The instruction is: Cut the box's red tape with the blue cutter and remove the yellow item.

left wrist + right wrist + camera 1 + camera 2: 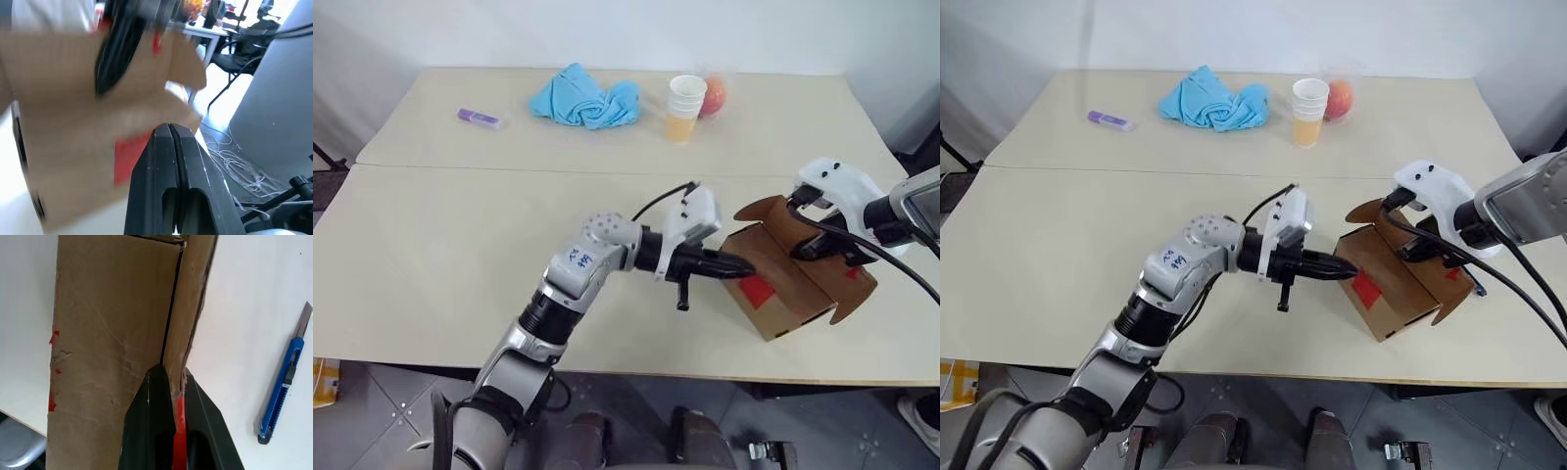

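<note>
The brown cardboard box (790,294) stands near the table's front right with its flaps open. A patch of red tape (759,291) shows on its left side. My left gripper (742,265) is shut and empty; it points level at that side, its tip close to the tape, contact unclear. My right gripper (172,374) reaches over the box from the right and is shut on a box flap (193,308) with a strip of red tape pinched in. The blue cutter (285,384) lies on the table beside the box, blade out. The yellow item is partly in view at the lower left.
At the table's far side lie a crumpled blue cloth (585,98), a stack of paper cups (685,108), an orange-red fruit (714,95) and a short purple stick (478,118). The box sits close to the table's front edge (705,377).
</note>
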`<action>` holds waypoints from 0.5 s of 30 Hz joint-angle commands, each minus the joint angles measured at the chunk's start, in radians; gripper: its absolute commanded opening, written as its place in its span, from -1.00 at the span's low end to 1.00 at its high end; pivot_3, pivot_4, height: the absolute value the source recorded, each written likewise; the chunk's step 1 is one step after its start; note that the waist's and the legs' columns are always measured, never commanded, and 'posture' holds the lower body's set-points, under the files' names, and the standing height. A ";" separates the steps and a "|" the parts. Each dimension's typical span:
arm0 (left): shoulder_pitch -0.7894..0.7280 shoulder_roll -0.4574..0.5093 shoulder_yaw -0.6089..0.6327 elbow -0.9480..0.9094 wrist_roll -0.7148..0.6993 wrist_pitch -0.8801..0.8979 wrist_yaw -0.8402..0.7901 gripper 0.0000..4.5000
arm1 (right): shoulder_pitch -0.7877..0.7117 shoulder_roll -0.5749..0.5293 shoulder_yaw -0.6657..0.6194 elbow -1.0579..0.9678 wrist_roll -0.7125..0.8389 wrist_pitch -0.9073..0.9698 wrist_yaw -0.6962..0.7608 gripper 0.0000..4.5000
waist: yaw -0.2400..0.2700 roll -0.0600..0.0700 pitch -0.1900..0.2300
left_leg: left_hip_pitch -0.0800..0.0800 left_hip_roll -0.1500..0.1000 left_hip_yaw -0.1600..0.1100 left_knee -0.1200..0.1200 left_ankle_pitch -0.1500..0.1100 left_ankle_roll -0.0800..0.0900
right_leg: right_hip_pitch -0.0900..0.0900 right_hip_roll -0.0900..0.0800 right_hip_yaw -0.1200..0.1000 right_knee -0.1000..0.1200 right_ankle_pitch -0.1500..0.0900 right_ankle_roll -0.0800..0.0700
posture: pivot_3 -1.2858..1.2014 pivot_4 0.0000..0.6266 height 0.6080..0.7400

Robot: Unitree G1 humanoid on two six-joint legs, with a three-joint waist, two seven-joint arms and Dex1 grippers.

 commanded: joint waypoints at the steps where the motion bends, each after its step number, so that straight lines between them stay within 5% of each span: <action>1: -0.036 -0.102 -0.052 0.126 0.088 -0.135 0.108 -1.00 | 0.020 0.030 -0.043 -0.006 0.068 0.003 -0.082 -0.99 | 0.000 0.000 0.000 | 0.000 0.000 0.000 0.000 0.000 0.000 | 0.000 0.000 0.000 0.000 0.000 0.000 | 0.03 -0.52 1.00; 5: -0.052 -0.144 -0.095 0.223 0.159 -0.233 0.131 -1.00 | 0.028 0.042 -0.060 0.000 0.130 0.003 -0.157 -0.99 | -0.006 0.000 0.000 | 0.000 0.000 0.001 0.001 0.000 0.000 | 0.000 0.000 -0.001 0.001 0.000 0.000 | 0.03 -0.52 1.00; 15: -0.002 -0.079 -0.152 0.192 0.197 -0.210 0.045 -1.00 | 0.016 0.017 -0.085 0.076 0.172 0.003 -0.218 -0.99 | -0.011 0.000 0.000 | 0.000 0.001 0.001 0.001 0.000 0.000 | -0.001 0.001 0.000 0.001 0.000 0.000 | 0.03 -0.52 1.00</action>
